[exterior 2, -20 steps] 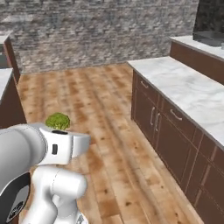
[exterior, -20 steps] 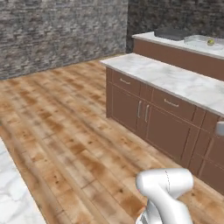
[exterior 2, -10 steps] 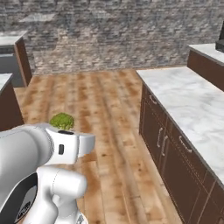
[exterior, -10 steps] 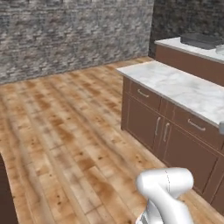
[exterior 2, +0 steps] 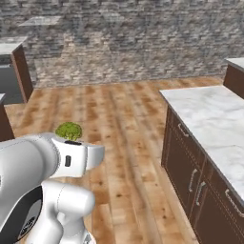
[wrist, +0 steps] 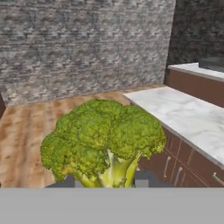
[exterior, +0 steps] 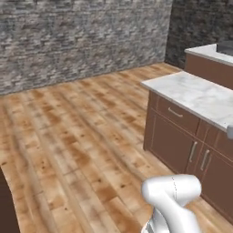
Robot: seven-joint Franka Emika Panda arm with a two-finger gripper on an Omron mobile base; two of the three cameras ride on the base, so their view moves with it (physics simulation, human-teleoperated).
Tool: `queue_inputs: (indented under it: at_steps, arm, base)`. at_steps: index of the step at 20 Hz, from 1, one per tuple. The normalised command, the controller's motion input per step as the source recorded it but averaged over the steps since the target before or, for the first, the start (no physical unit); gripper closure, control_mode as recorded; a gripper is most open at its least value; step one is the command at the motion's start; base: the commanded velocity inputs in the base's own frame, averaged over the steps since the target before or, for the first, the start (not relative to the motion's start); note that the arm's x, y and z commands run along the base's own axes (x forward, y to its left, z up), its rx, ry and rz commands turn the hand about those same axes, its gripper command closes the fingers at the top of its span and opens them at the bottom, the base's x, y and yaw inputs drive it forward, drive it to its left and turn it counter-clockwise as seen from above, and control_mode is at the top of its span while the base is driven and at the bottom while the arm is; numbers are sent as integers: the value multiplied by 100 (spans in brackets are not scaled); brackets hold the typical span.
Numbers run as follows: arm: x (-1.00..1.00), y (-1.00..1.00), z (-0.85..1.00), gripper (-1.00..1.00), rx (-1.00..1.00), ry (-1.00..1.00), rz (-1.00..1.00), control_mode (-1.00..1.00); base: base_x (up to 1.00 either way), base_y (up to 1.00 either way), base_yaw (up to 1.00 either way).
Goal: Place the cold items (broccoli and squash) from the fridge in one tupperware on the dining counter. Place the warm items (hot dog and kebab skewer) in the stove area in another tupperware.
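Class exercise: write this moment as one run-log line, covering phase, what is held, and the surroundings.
phase: carrying | held: broccoli, fingers shut on its stalk | nearby: marble counter to the right | floor: wood

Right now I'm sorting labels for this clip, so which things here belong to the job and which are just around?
Job:
- broccoli, held in the shut gripper

Just around:
- marble-topped island with brown cabinet doors
- stone wall
- wood floor

No readable text, no labels, no brand marks, no numbers, no signs on any surface in these views
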Motion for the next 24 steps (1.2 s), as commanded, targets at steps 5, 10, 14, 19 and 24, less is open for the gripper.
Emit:
queue_inputs:
  at_steps: [5,10,14,19,24]
  arm:
    - [0,0,0,100,0,0,0,100]
    - [0,0,0,100,0,0,0,100]
    - [0,0,0,100,0,0,0,100]
    - [0,0,0,100,0,0,0,100]
    - [0,0,0,100,0,0,0,100]
  base:
    - [100,86,-20]
    - [100,91,-33]
    - [100,35,-9]
    - [100,26,-12]
    - [100,29,-34]
